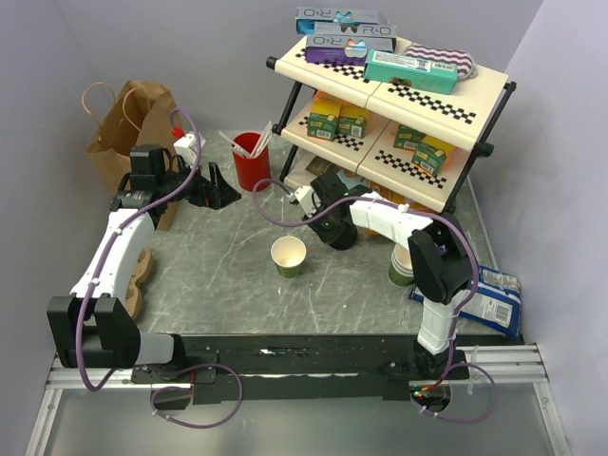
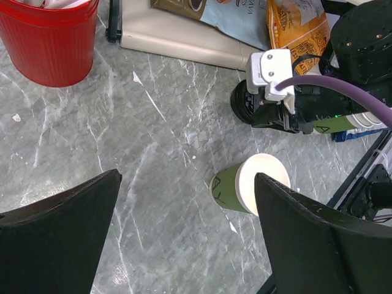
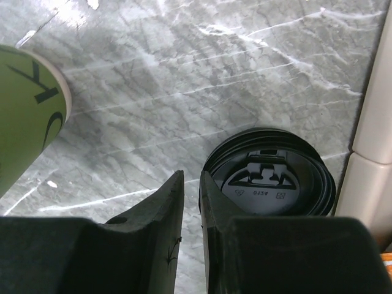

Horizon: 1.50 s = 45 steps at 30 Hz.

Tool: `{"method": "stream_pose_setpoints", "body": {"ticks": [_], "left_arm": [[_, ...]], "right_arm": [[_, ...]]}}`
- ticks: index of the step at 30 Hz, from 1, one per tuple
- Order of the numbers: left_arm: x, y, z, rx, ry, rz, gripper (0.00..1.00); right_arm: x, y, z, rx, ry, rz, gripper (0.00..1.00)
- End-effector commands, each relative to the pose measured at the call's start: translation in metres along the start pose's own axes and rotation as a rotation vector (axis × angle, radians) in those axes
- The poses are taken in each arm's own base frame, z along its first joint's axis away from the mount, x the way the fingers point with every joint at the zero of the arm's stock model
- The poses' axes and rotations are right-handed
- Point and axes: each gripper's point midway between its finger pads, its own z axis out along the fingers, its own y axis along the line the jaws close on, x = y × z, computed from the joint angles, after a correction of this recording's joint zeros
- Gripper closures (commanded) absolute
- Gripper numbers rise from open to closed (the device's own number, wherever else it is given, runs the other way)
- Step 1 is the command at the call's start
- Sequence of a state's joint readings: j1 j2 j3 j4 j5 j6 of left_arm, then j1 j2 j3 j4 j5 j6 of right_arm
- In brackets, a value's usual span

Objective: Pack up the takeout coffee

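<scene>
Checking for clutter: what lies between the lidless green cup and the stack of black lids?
Only bare tabletop, seen in the right wrist view, separates the lidless green cup from the stack of black lids.

The top external camera sits high behind the arm bases and looks down and forward to the shelf (image 1: pixel 397 100), so it takes in the whole surface (image 1: pixel 214 275). The left wrist camera looks down at a slant past the left gripper (image 2: pixel 187 184) toward the right arm (image 2: pixel 294 107). The right wrist camera is very low, close behind the right gripper (image 3: pixel 192 184) and above the stack of black lids. All three views share the open green cup (image 1: pixel 289 256).
</scene>
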<state>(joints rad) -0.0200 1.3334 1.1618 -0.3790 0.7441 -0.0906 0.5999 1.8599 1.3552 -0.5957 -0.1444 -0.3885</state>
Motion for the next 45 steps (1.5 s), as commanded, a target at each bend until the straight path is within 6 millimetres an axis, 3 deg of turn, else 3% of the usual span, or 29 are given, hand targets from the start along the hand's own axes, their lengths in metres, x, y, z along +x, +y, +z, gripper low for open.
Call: {"method": "stream_pose_setpoints", "body": {"ticks": [1,14,37,45], "left_arm": [[-0.019,-0.005,-0.004,0.013,-0.047,0.041,0.03],[-0.016,-0.005,-0.004,0.011,-0.045,0.039,0.03],[-0.01,0.0,0.002,0.018,-0.028,0.017,0.03],[-0.008,0.0,0.002,0.015,-0.025,0.017,0.03]], "right_arm": [[-0.013,-0.007,0.0,0.038,-0.013,0.028,0.75],[-0.015,-0.016,0.002,0.091,-0.007,0.032,0.75],[-0.028,-0.029,-0.016,0.156,-0.046,0.032,0.76],[-0.023,-0.033,-0.009,0.176,-0.02,0.038,0.75]]}}
